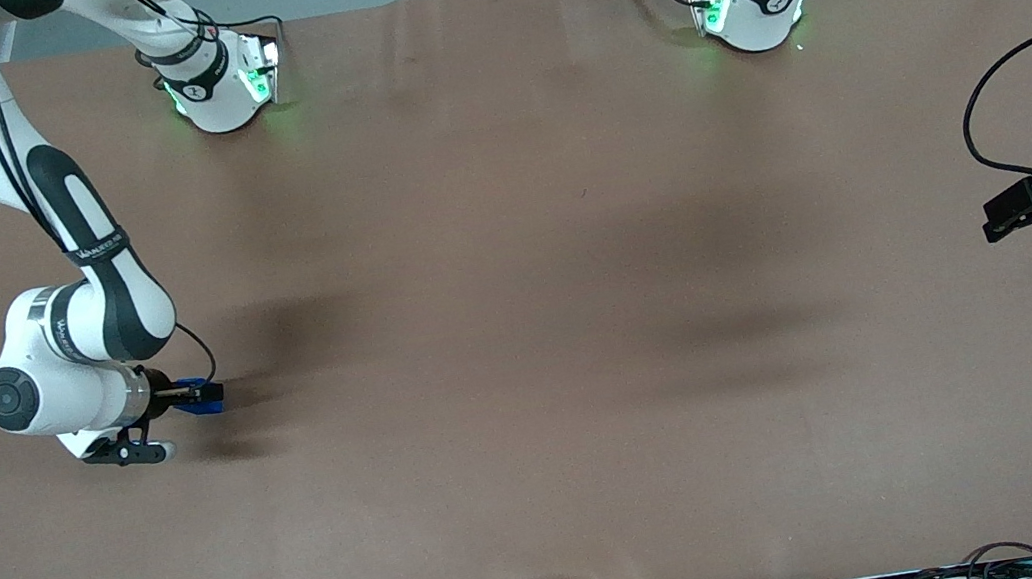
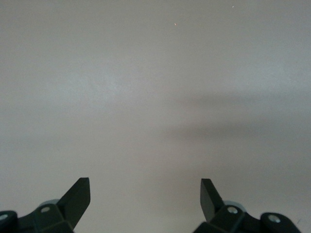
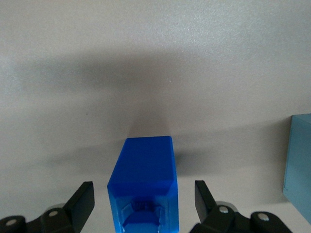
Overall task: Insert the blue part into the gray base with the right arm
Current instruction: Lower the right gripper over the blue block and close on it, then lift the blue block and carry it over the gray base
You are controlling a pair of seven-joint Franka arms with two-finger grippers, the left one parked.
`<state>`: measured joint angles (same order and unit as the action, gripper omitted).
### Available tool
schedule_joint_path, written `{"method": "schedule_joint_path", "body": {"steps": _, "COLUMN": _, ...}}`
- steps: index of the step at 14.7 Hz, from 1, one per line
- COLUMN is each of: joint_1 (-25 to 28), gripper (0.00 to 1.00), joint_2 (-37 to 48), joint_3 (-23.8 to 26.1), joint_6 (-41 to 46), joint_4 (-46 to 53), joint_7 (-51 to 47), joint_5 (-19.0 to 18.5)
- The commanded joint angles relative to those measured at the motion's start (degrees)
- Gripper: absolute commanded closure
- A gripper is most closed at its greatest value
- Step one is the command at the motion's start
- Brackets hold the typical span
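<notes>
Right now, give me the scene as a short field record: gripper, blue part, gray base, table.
gripper: low over the table at the working arm's end, open, fingers on either side of the blue part, gaps showing
blue part: between the fingers, not clamped; whether it rests on the table cannot be told
gray base: not seen in the front view; a pale block edge shows beside the blue part in the right wrist view, apart from it, possibly the base
insertion: not yet done
table: brown cover
</notes>
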<state>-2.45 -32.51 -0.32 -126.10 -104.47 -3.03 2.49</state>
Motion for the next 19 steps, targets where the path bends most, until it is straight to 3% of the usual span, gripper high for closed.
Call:
{"method": "schedule_joint_path", "body": {"steps": 1, "joint_1": 0.3, "gripper": 0.24, "joint_2": 0.9, "joint_3": 0.1, "joint_6": 0.0, "joint_4": -0.8, "joint_7": -0.6, "joint_5": 0.7}}
{"method": "schedule_joint_path", "body": {"steps": 10, "joint_1": 0.0, "gripper": 0.69, "joint_2": 1.2, "joint_3": 0.0, "joint_6": 3.6, "joint_4": 1.8, "joint_7": -0.5, "joint_5": 0.6}}
{"method": "schedule_joint_path", "body": {"steps": 13, "joint_1": -0.8, "gripper": 0.74, "joint_2": 1.8, "joint_3": -0.2, "joint_6": 4.9, "joint_4": 4.2, "joint_7": 0.1, "joint_5": 0.5}}
{"method": "schedule_joint_path", "body": {"steps": 19, "joint_1": -4.0, "gripper": 0.74, "joint_2": 1.8, "joint_3": -0.4, "joint_6": 15.6, "joint_4": 14.3, "joint_7": 1.1, "joint_5": -0.6}}
